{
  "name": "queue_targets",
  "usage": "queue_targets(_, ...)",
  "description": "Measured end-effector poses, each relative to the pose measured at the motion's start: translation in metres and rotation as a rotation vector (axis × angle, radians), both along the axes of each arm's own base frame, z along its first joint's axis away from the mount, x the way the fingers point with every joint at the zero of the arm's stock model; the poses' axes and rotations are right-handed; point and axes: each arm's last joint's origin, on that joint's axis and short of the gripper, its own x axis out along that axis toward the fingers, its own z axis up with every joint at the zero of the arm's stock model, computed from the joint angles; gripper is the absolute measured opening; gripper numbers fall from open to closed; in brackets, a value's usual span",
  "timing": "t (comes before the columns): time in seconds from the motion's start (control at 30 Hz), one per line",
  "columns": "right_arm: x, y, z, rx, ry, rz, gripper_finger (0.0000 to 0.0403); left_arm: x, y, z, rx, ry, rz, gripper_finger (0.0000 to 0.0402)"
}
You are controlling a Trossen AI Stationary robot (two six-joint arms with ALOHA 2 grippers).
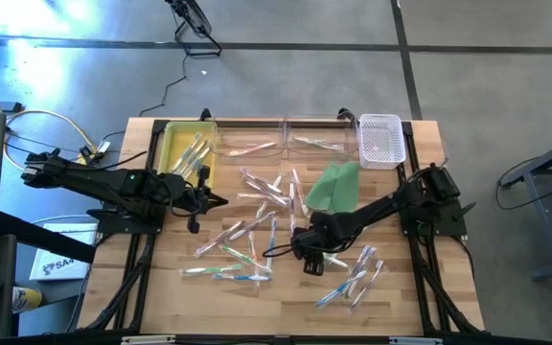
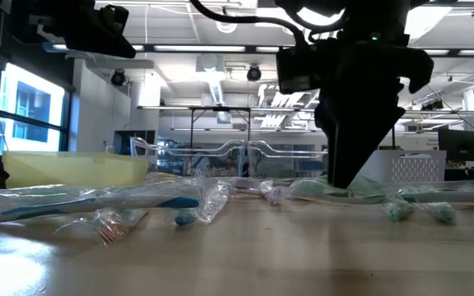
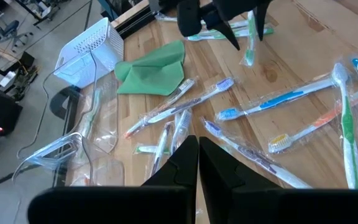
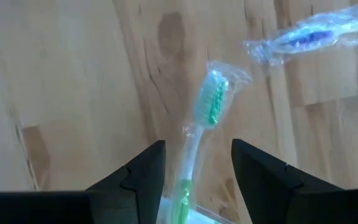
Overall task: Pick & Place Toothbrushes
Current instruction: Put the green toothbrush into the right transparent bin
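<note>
Near the front of the wooden tabletop (image 1: 161,287), wrapped toothbrushes (image 1: 233,251) are seen scattered loose, with a further cluster (image 1: 357,276) lying toward the right front corner. Just behind that cluster, the right tool (image 1: 311,264) is lowered over the boards with its fingers (image 4: 143,171) spread apart; a green-bristled toothbrush (image 4: 209,106) in a clear wrapper is seen lying between them, flat on the wood and not gripped. At mid-table on the left, the left tool (image 1: 220,200) is held above the surface with its fingers (image 3: 182,165) pressed together and nothing between them. More wrapped toothbrushes (image 1: 268,188) are spread across the middle, beside a folded green cloth (image 1: 333,186). Along the far edge are set a yellow tray (image 1: 171,144) holding a few toothbrushes, two clear trays (image 1: 281,129) with a toothbrush in each, and a white perforated basket (image 1: 381,140).
</note>
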Motion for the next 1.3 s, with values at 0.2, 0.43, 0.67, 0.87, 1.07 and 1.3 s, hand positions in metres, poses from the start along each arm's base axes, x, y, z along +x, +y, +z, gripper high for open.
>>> queue_targets(0.2,0.000,0.000,-0.005,-0.002,0.014,-0.012,0.0177,0.000,0.000,-0.001,0.002,0.010,0.000,0.0010)
queue_targets(0.43,0.002,0.002,-0.019,-0.009,0.052,-0.045,0.0177,-0.001,0.000,-0.002,0.004,0.028,0.000,0.0010)
queue_targets(0.67,0.003,0.002,-0.021,-0.012,0.052,-0.043,0.0151,-0.001,0.000,-0.003,0.005,0.032,0.000,0.0010)
queue_targets(0.87,0.003,0.002,-0.021,-0.012,0.052,-0.046,0.0089,-0.001,0.000,-0.003,0.005,0.032,0.000,0.0010)
queue_targets(1.07,0.002,0.001,-0.020,-0.011,0.054,-0.037,0.0029,-0.001,0.000,-0.003,0.005,0.031,0.000,0.0010)
queue_targets(1.3,0.001,0.000,-0.006,0.058,0.033,0.014,0.0010,-0.001,0.000,-0.003,0.005,0.031,0.000,0.0010)
